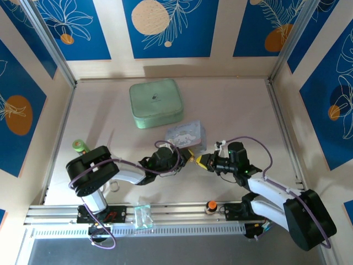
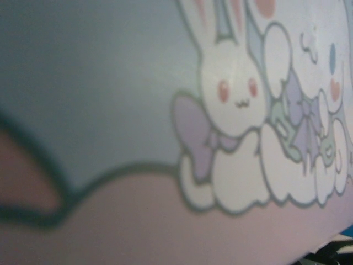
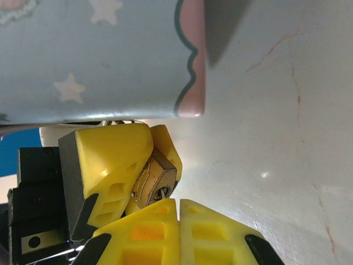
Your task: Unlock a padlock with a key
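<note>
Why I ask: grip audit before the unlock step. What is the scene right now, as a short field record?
left end effector: shut on the padlock
right end effector: shut, tips just under the padlock's face
key: likely the silvery bit at the padlock's face, too small to be sure
cartoon box: close beside both end effectors
mint-green case: farther back on the table, apart

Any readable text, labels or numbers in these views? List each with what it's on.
No legible text anywhere.
green case: small dark logo on the lid, too small to read.
pastel box: cartoon rabbits, no words visible.
padlock: no marking readable on the brass body.
</note>
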Robot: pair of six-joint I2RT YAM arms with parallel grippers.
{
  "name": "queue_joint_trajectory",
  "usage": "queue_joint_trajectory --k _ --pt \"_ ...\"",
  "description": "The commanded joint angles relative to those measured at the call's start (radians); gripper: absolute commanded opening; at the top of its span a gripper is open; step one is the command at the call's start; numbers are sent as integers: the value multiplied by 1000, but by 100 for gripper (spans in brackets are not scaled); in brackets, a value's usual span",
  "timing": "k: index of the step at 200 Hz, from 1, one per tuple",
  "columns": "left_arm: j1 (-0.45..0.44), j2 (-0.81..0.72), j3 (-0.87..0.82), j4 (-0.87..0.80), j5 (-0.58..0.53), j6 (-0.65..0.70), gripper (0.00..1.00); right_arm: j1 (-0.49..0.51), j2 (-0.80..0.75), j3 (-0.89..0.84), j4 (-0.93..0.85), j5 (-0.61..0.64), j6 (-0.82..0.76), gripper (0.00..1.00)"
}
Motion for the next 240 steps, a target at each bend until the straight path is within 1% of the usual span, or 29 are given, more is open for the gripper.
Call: queue_joint_trajectory --k 1,12,28,50,61,79,94,103,112,129,144,154,175,186,199,212,240 --pt "-60 40 55 201 107 -49 0 101 9 39 110 65 68 0" --pt "-61 58 56 230 107 -63 0 126 10 31 139 91 105 0" --pt "-61 59 54 232 100 -61 0 132 14 10 176 98 178 0" --pt "-63 48 59 224 106 -51 0 112 17 -5 175 82 237 0" --pt "-66 52 69 234 117 -57 0 98 38 -12 217 62 260 0" --pt "-71 56 77 261 129 -62 0 61 86 0 236 13 254 0" --pt "-70 40 68 240 132 -56 0 0 116 5 249 -62 216 0" --pt "-69 22 60 215 132 -47 0 -31 129 24 217 -116 167 0" --pt "-69 8 56 196 132 -32 0 -41 133 43 168 -133 123 0" --pt "-65 -4 60 154 139 3 0 -17 127 77 59 -117 36 0" --pt "-57 -5 68 75 144 41 0 6 113 67 35 -85 19 0" --pt "-51 7 71 51 150 66 0 17 101 51 28 -59 20 0" --pt "-50 44 61 80 150 74 8 44 86 29 -9 -16 25 0" --pt "-49 51 65 64 143 87 12 68 84 15 -8 16 47 0" --pt "-50 47 79 6 138 120 12 95 81 -6 -1 51 75 0" --pt "-51 42 85 -40 123 150 16 112 72 -28 13 84 101 0" --pt "-51 55 83 -51 114 165 22 118 18 -71 -14 142 133 0"
